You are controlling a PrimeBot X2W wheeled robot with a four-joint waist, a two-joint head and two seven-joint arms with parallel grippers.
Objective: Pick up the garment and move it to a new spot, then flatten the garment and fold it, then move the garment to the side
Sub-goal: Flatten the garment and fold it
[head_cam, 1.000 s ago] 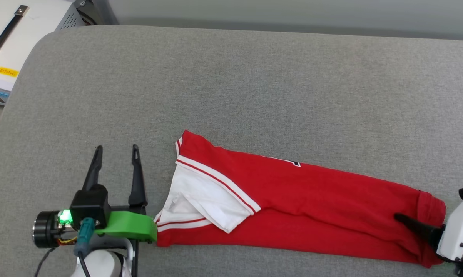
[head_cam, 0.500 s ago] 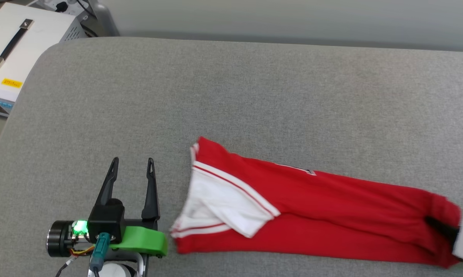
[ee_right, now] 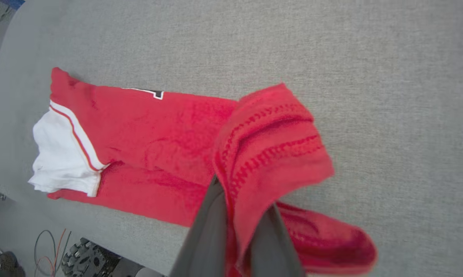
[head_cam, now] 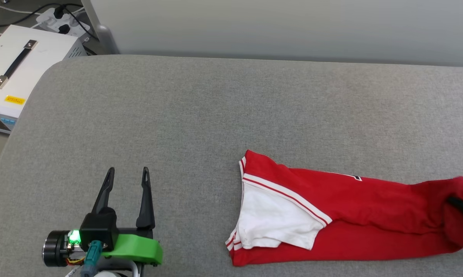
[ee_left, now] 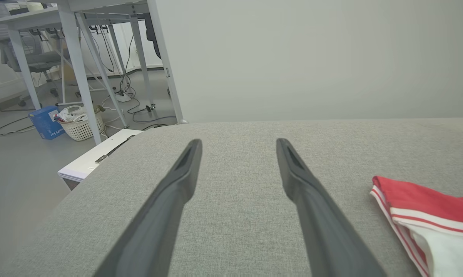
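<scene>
Head view: the folded garment (head_cam: 350, 215) lies on the right part of the table (head_cam: 177, 115). Left wrist view: my left end effector (ee_left: 237, 145) is spread wide, empty. Right wrist view: my right end effector (ee_right: 243, 192) pinches the garment's end. I think I'm dragging it aside; next, let go.

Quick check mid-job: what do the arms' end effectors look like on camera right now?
The left end effector has two long, tapered dark fingers on a black block, a bright green plastic bracket, a lit green lamp, a black-and-silver cylinder and a teal plug with thin orange wires. The right end effector shows two dark grey fingers.
</scene>
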